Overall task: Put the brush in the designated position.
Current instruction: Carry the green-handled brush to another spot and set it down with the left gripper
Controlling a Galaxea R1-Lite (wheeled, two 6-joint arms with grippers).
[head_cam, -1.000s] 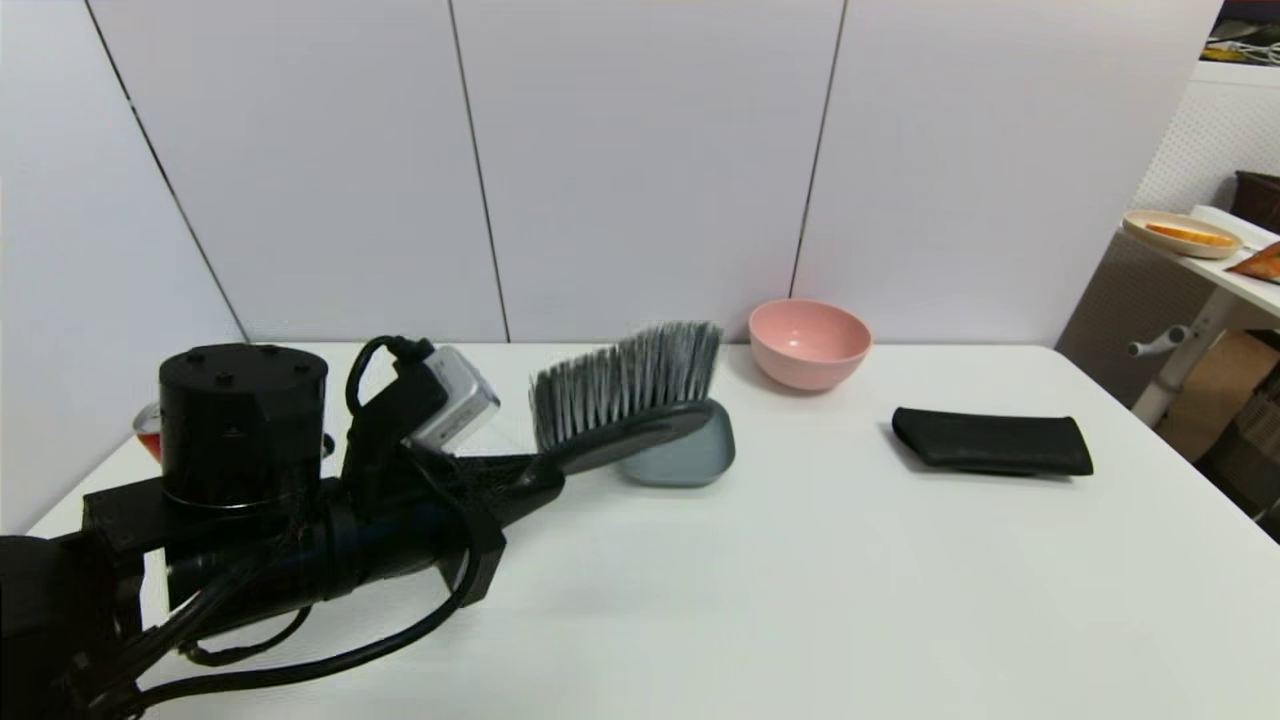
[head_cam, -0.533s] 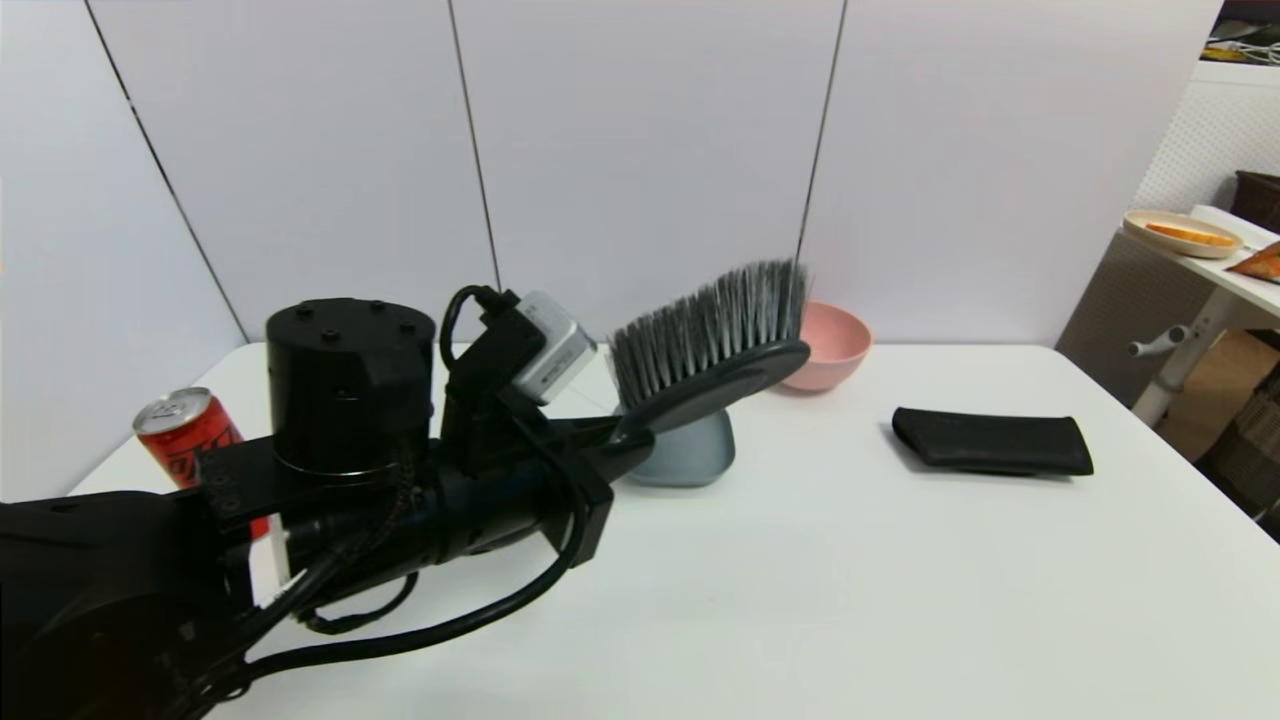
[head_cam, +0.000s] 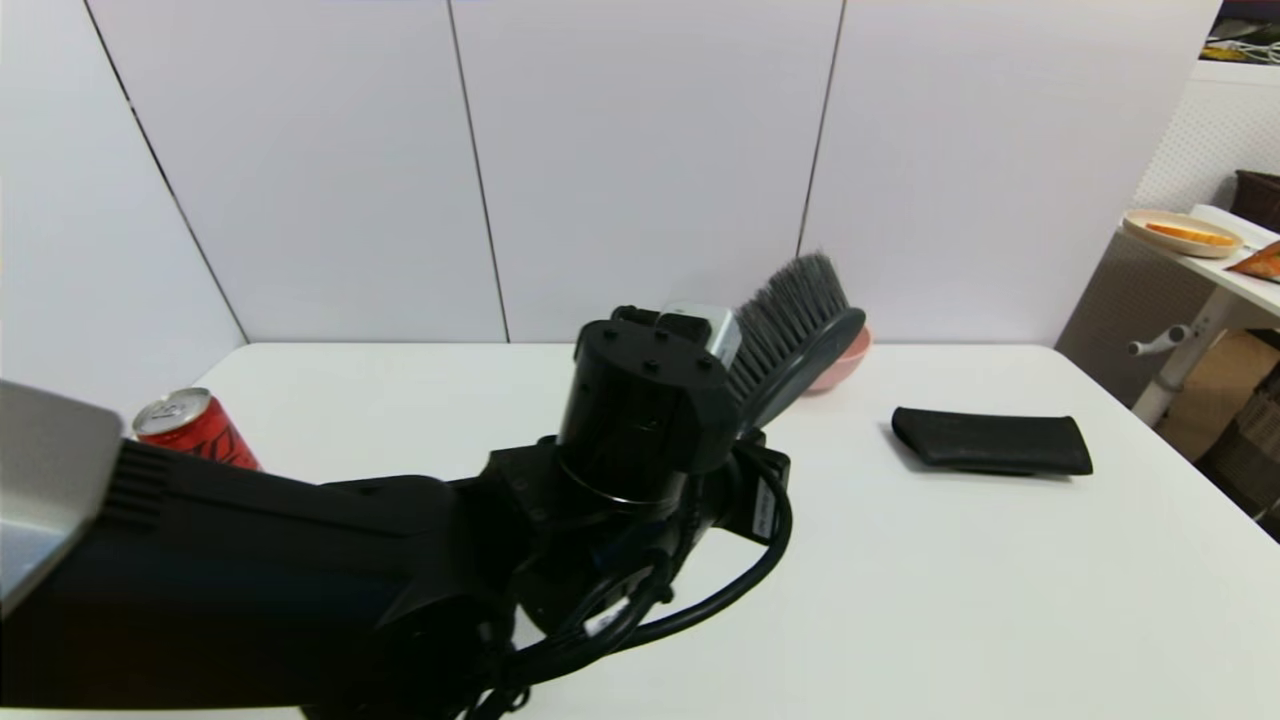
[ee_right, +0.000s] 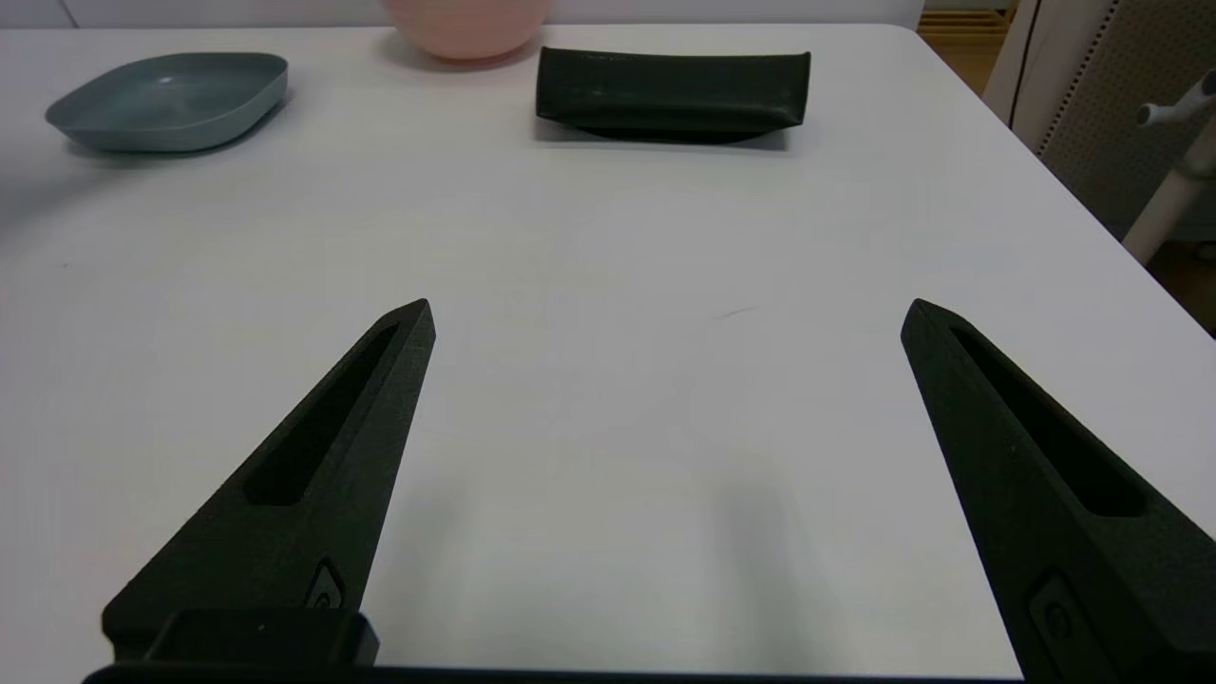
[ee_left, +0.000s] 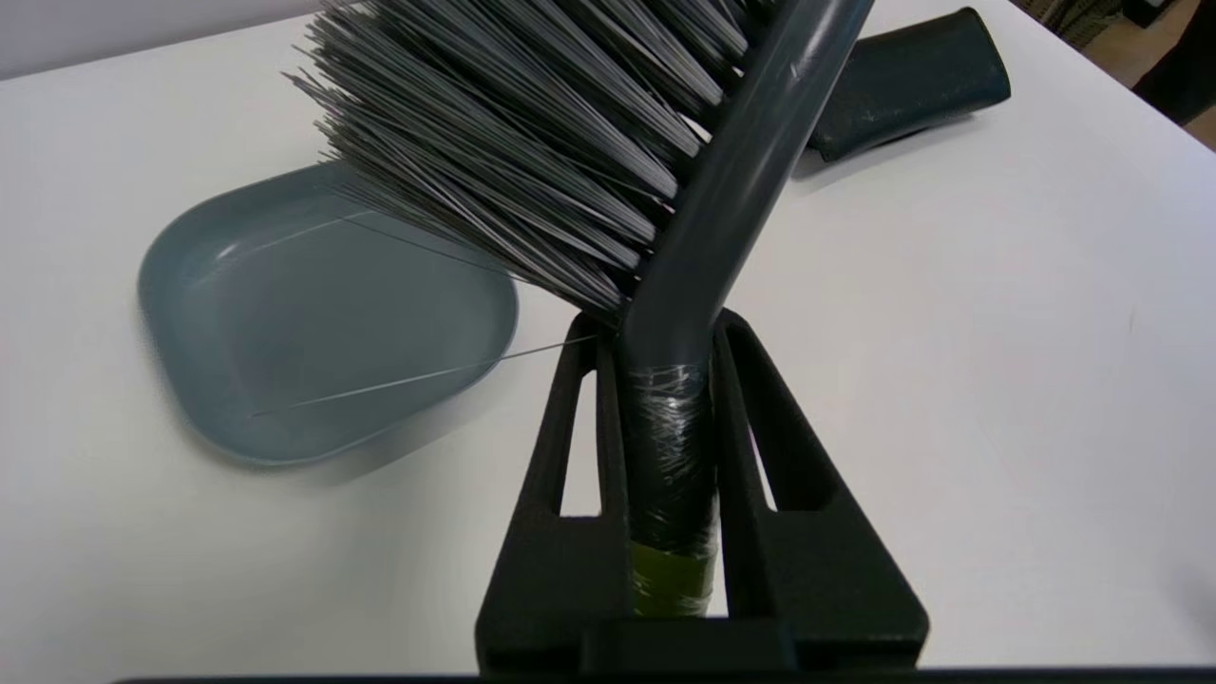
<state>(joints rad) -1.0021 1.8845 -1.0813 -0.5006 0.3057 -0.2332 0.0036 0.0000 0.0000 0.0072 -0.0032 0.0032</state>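
The brush (head_cam: 800, 325) hangs in the air above the table, held by its handle, dark bristles fanned out and its head tilted up. My left gripper (ee_left: 655, 328) is shut on the brush's (ee_left: 731, 190) taped neck, a strip of lime-green handle showing between the fingers. Below and beside the bristles in the left wrist view lies the grey-blue dish (ee_left: 285, 313). In the head view my left arm covers the gripper and the dish. My right gripper (ee_right: 665, 313) stands open low over bare table, nothing between its fingers.
A flat black pouch (head_cam: 990, 442) lies on the right side of the table. The pink bowl (head_cam: 845, 365) at the back is mostly behind the brush head. A red can (head_cam: 190, 430) stands at the left edge. A side table with a plate (head_cam: 1185, 235) stands off right.
My left arm has swung right and risen, carrying the brush from over the grey-blue dish towards the pink bowl; the brush head now tilts more steeply up. The can came into view.
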